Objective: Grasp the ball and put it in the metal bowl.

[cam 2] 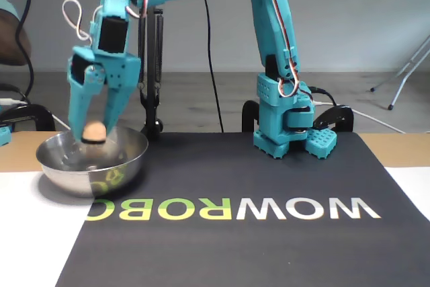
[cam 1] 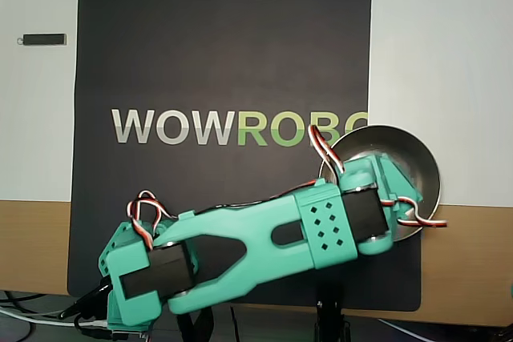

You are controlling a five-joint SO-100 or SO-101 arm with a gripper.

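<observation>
Fixed view: my hand (cam 2: 95,140) points straight down over the metal bowl (cam 2: 127,160), fingertips dipped just below its rim.
Hand state: my two fingers are clamped on the ball (cam 2: 94,130), one on each side of it.
Ball: held between the fingertips at about rim level, above the bowl's floor; I cannot tell whether it touches the steel yet.
Overhead view: my arm (cam 1: 264,238) lies across the black mat (cam 1: 224,54) and covers the near part of the metal bowl (cam 1: 413,158); the ball is hidden under my wrist there.
Step in hand: the carry looks finished, and I judge this to be the moment before release.
Next move: part the fingers so the ball drops inside, then lift straight up before swinging away.
Risk: a smooth ball on a curved shiny floor may roll about, though the wall should contain it.
Edges: in the overhead view the bowl sits half on the mat's right border, half on the white sheet (cam 1: 449,54) of the worktop.
Open room: the mat's centre around the printed lettering (cam 1: 232,127) is bare, so my retreat that way is free; only a small dark stick (cam 1: 44,39) lies far left.
</observation>
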